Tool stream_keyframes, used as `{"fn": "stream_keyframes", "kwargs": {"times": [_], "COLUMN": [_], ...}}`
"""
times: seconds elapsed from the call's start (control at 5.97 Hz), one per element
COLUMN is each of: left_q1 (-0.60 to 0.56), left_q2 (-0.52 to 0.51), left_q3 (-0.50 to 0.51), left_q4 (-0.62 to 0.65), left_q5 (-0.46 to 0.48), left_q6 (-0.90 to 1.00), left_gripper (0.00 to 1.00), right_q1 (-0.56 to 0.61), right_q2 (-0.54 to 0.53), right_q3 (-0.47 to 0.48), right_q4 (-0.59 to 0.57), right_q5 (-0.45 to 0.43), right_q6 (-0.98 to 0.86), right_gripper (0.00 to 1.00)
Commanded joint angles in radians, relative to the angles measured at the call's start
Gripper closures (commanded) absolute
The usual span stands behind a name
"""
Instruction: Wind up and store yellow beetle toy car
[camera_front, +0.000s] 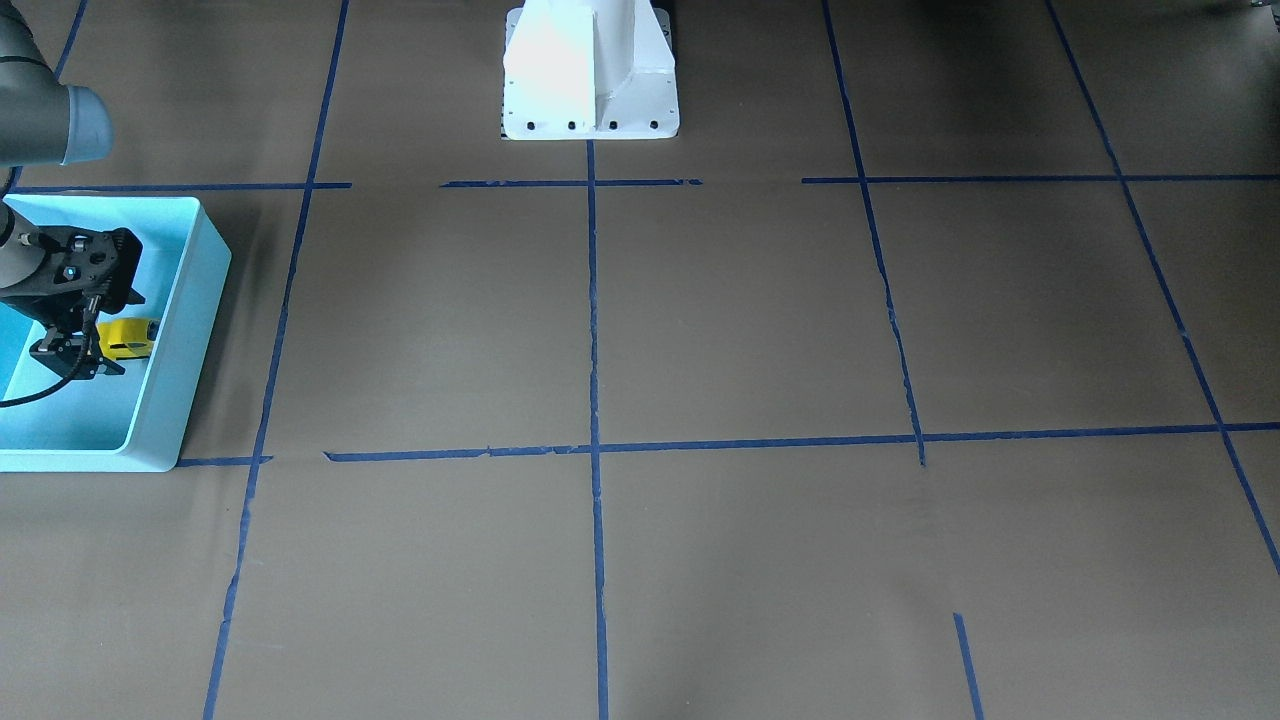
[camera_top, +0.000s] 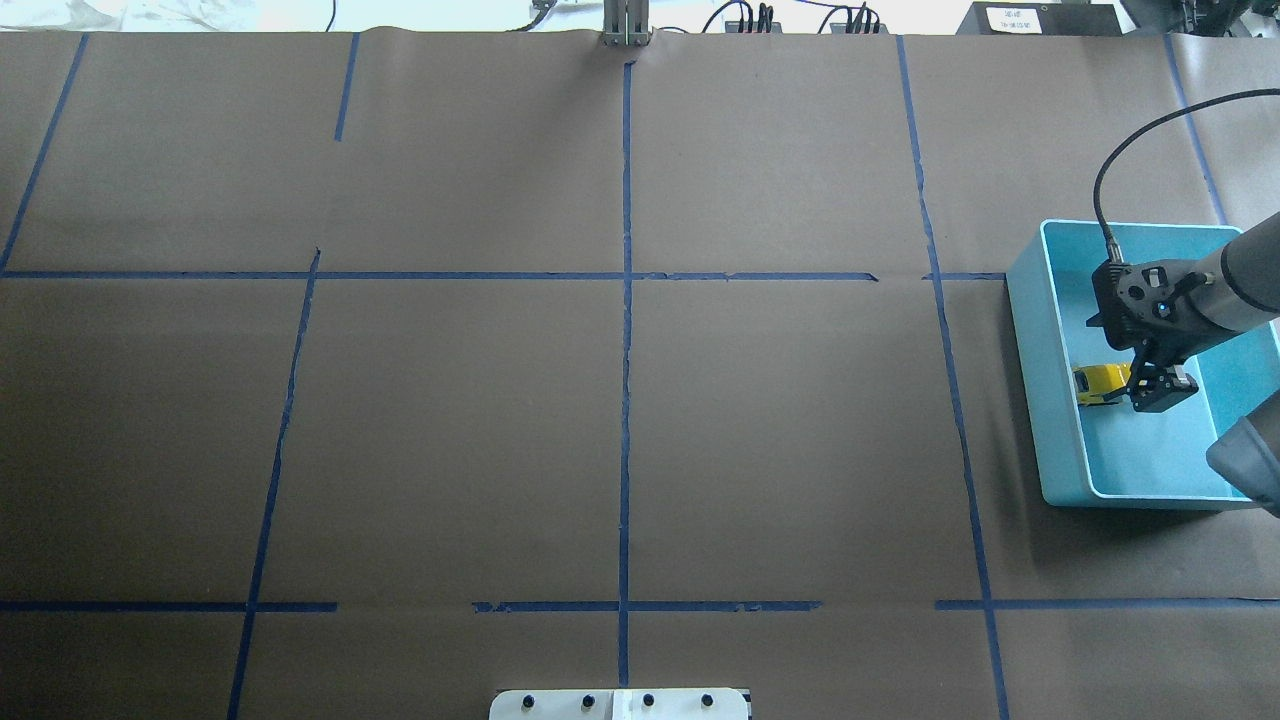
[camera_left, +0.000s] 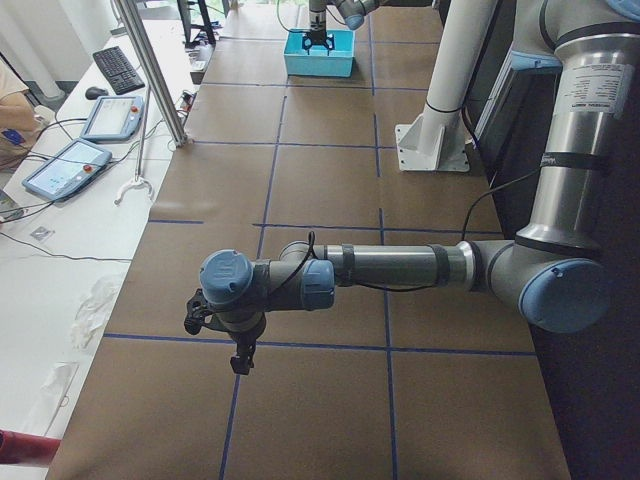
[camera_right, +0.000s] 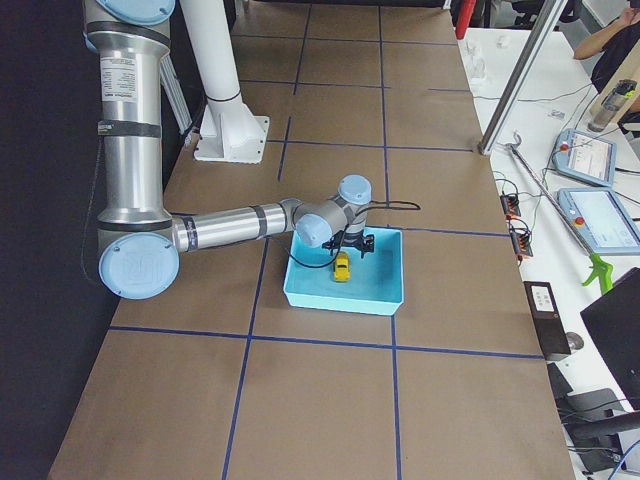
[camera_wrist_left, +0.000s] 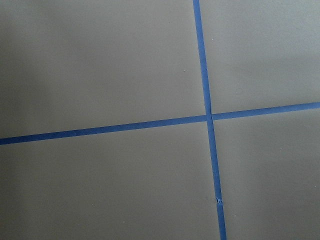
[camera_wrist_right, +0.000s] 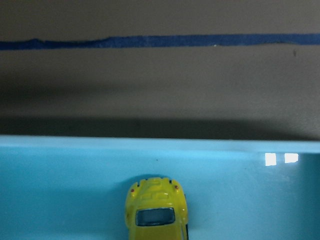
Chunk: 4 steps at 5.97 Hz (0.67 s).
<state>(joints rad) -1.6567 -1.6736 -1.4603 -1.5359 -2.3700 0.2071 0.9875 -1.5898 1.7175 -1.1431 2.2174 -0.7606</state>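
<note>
— One car: where is it?
— Your yellow beetle toy car (camera_top: 1100, 382) is inside the light blue bin (camera_top: 1045, 400), tail near its wall, at nine o'clock from the right gripper (camera_top: 1158, 398) overhead.
— Clenched?
— You cannot tell; likewise the left gripper (camera_left: 240, 364), over open table (camera_left: 320, 410).

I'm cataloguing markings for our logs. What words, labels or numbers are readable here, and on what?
None is legible.
Sticker on right arm: print too small.
Sticker on left arm: print too small.
White label on black box: blurred.
The yellow beetle toy car: no markings visible.
</note>
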Motion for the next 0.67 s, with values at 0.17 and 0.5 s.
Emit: {"fn": "stream_keyframes", "kwargs": {"times": [0.17, 0.5], "left_q1": [0.0, 0.0], "left_q2": [0.002, 0.002], "left_q3": [0.0, 0.0], "left_q4": [0.0, 0.0], "left_q5": [0.0, 0.0], "left_q6": [0.0, 0.0], "left_gripper": [0.0, 0.0], "right_q1": [0.241, 0.42], "right_q2": [-0.033, 0.002], "right_q3": [0.127, 0.129], "right_q4": [-0.118, -0.296], "right_q5": [0.161, 0.157], "right_q6": [0.004, 0.147], "right_gripper": [0.0, 0.0]}}
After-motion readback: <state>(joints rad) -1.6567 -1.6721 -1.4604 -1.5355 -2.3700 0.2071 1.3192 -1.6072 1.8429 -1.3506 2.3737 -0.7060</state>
